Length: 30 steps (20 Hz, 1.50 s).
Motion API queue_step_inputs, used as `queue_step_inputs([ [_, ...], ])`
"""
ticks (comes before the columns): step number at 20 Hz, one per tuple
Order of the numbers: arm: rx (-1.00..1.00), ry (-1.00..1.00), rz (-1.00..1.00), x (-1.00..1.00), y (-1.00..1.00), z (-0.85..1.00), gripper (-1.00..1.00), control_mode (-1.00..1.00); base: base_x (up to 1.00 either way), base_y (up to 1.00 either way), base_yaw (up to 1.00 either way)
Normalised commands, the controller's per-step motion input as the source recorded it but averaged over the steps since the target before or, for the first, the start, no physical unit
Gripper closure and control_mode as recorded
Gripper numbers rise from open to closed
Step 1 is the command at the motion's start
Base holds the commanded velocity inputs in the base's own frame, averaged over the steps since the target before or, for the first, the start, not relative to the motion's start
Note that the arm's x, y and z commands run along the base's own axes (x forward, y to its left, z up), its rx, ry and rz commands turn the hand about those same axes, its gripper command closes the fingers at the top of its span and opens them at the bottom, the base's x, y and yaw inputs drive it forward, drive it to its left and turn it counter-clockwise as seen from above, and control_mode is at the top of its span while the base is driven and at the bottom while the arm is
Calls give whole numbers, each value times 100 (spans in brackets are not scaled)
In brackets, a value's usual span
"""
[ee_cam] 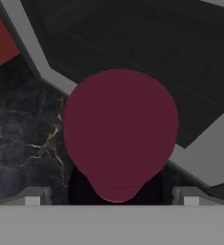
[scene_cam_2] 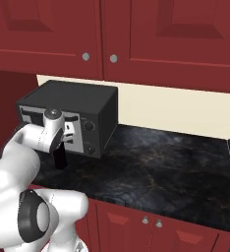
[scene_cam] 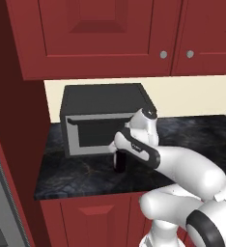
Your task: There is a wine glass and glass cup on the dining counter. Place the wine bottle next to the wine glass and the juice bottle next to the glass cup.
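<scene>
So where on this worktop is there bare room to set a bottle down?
The black worktop is bare to the right of the microwave, up to the wall. It is crowded in front of the microwave door, where the gripper hangs over a dark bottle.

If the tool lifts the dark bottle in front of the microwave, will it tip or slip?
The bottle stands upright and narrow, so a sideways push would probably tip it. Its rounded cap looks smooth, so it may slip.

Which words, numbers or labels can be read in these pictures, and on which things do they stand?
None can be read.
Microwave: its control panel shows knobs and pale marks, too blurred to read.
Bottle under the gripper: no label visible; from above, its plain dark red top.
</scene>
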Motion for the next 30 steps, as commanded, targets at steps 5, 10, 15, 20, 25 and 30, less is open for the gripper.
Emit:
queue_step_inputs([
  [5, 0, -1, 0, 0, 0, -15, -100, -100, 0, 0, 0],
  [10, 0, -2, 0, 0, 0, -16, -100, -100, 0, 0, 0],
  [15, 0, -5, 0, 1, 0, -16, -100, -100, 0, 0, 0],
  [20, 0, -3, 0, 2, 0, -16, -100, -100, 0, 0, 0],
  [25, 0, -1, 0, 1, 0, -17, 100, -100, 0, 0, 0],
  [30, 0, 0, 0, 0, 0, -15, 100, -100, 0, 0, 0],
])
